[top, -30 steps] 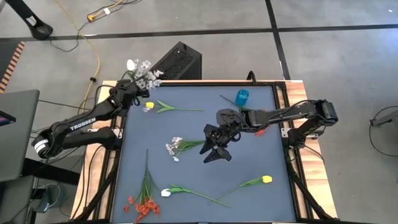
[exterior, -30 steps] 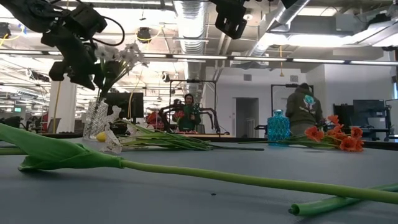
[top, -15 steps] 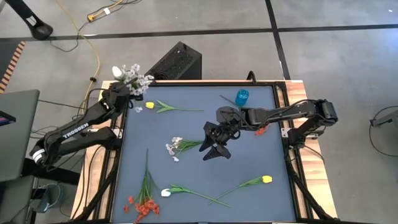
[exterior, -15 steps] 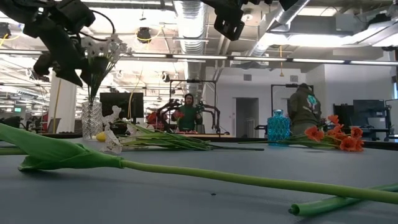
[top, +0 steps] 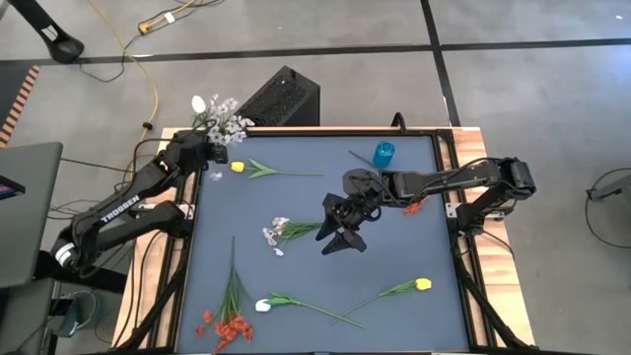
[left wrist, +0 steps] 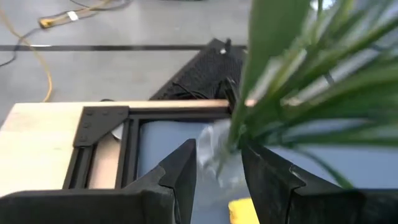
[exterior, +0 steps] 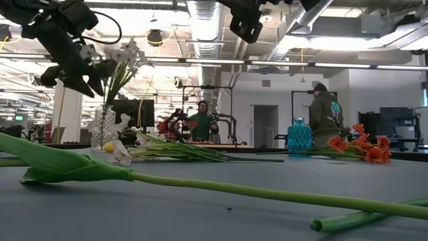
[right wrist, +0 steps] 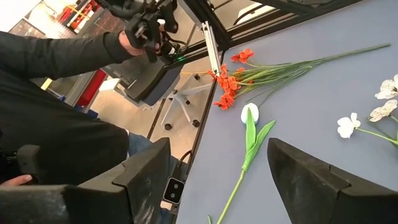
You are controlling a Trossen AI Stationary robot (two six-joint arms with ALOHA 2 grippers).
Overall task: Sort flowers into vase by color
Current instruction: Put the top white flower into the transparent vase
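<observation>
— Where is the left gripper (top: 210,150) right now?

— It sits at the far left corner of the bench (top: 394,237), partly open and empty, beside a bunch of white flowers (top: 223,111). In the low view the bunch (exterior: 127,57) is tilted, its stems reaching down into a clear glass vase (exterior: 103,127). The left wrist view shows the stems (left wrist: 261,118) beyond the two parted dark fingers (left wrist: 180,174).

— And the right gripper (top: 343,240)?

— It hangs above the middle of the bench with its jaws spread wide and nothing between them. A white sprig (top: 278,233) lies on the bench just to its left.

— What else lies on the bench?

— A yellow flower (top: 238,168) lies near the vase at the far left, its stem pointing right. A blue vase (top: 384,153) stands at the far edge, right of centre, with red-orange flowers (top: 411,208) near it, partly hidden under the right arm. At the near left lies a red-orange bunch (top: 226,324), and beside it a white tulip (top: 263,306) with a long stem. A yellow tulip (top: 423,284) lies at the near right.

— Anyone in the room?

— The low view shows a seated person (exterior: 200,120) and a standing person (exterior: 323,110) far behind the bench. The right wrist view shows a dark sleeve and a hand (right wrist: 140,34) holding a controller beside the bench.
</observation>
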